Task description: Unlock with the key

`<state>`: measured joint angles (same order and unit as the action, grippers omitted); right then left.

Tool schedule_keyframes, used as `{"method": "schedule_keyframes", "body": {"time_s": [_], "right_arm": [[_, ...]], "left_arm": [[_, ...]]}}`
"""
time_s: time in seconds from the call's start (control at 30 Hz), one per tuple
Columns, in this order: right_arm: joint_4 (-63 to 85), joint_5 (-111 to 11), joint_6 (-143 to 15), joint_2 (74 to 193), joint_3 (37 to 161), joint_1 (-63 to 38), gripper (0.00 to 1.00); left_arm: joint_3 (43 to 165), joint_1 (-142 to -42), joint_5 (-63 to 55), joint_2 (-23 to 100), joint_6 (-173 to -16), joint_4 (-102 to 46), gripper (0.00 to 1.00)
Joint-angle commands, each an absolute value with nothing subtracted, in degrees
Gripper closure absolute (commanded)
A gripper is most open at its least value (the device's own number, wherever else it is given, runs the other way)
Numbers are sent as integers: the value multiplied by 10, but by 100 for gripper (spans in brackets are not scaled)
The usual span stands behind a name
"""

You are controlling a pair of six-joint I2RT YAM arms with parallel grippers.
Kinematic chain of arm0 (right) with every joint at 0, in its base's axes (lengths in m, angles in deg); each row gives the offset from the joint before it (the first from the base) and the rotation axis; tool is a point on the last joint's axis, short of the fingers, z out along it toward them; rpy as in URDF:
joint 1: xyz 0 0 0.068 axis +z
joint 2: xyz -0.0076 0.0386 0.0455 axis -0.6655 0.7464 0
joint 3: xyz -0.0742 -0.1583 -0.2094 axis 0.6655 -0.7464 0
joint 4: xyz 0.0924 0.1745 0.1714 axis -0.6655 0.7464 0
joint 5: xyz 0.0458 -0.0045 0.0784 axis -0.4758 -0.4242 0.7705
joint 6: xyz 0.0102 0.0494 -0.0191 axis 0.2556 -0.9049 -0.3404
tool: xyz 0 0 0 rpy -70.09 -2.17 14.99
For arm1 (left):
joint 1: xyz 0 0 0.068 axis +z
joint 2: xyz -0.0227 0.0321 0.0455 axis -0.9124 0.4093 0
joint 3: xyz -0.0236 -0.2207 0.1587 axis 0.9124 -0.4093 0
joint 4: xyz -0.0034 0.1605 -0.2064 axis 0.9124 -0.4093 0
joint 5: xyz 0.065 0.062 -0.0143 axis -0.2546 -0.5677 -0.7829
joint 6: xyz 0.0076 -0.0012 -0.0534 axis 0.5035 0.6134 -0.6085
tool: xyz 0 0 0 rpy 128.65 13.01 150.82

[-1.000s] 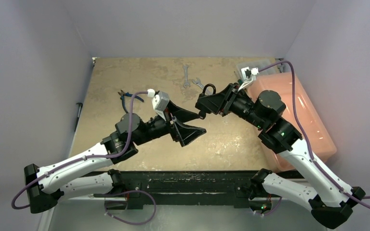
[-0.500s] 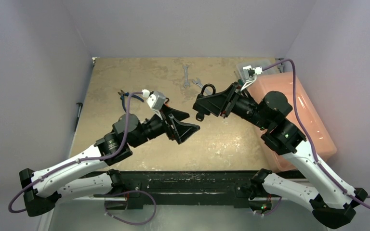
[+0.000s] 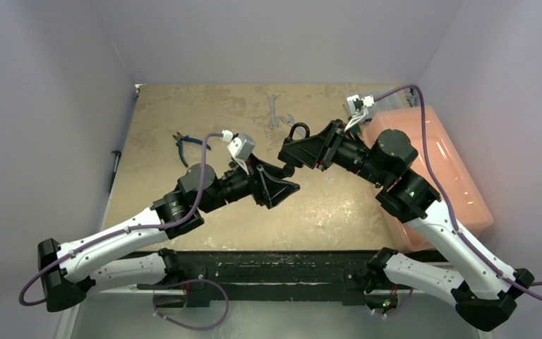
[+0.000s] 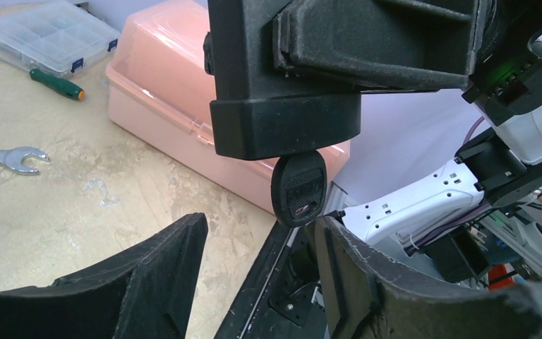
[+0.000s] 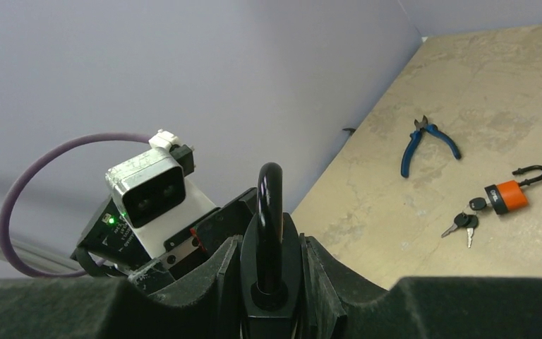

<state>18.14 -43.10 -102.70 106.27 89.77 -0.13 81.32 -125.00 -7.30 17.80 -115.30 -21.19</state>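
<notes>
My right gripper [image 3: 298,151] is shut on a black padlock [image 5: 271,248] and holds it above the table, its shackle [image 5: 270,189] pointing up between the fingers. In the left wrist view the padlock body [image 4: 286,127] fills the top. A key with a black head [image 4: 298,189] hangs from its underside. My left gripper [image 4: 260,222] is open just below the key. The key head sits close by the right fingertip [image 4: 328,229], and the left fingertip [image 4: 183,233] stands well apart from it. In the top view the left gripper [image 3: 288,179] meets the right one at mid-table.
A pink box [image 3: 437,169] stands on the right, with a clear organizer [image 4: 46,35] and a green screwdriver [image 4: 56,82] behind it. Wrenches [image 3: 273,111] lie at the back. Blue pliers [image 5: 427,141], an orange padlock [image 5: 506,195] and loose keys [image 5: 464,222] lie on the left.
My left gripper has pushed forward to the key under the padlock and its jaws have narrowed. The right gripper has shifted slightly left with the padlock.
</notes>
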Motion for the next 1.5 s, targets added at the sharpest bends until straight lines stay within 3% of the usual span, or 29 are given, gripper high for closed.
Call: {"method": "schedule_keyframes", "body": {"time_s": [0.0,0.47,0.57,0.67,0.93,1.07,1.47], "right_arm": [[98,-415,-1024,1051,917,-1,100],[103,-392,-1013,1062,912,-1,100],[103,-389,-1012,1063,913,-1,100],[103,-382,-1011,1065,915,-2,100],[105,-370,-1001,1066,911,-1,100],[122,-373,-999,1065,907,-1,100],[157,-403,-992,1071,914,0,100]], "left_arm": [[837,-1249,-65,178,-1152,-172,40],[864,-1249,-79,173,-1146,-191,44],[866,-1249,-80,178,-1144,-194,52],[868,-1249,-89,180,-1144,-197,67],[882,-1249,-118,178,-1136,-215,83],[888,-1249,-134,180,-1132,-225,99],[893,-1249,-178,178,-1123,-254,100]]}}
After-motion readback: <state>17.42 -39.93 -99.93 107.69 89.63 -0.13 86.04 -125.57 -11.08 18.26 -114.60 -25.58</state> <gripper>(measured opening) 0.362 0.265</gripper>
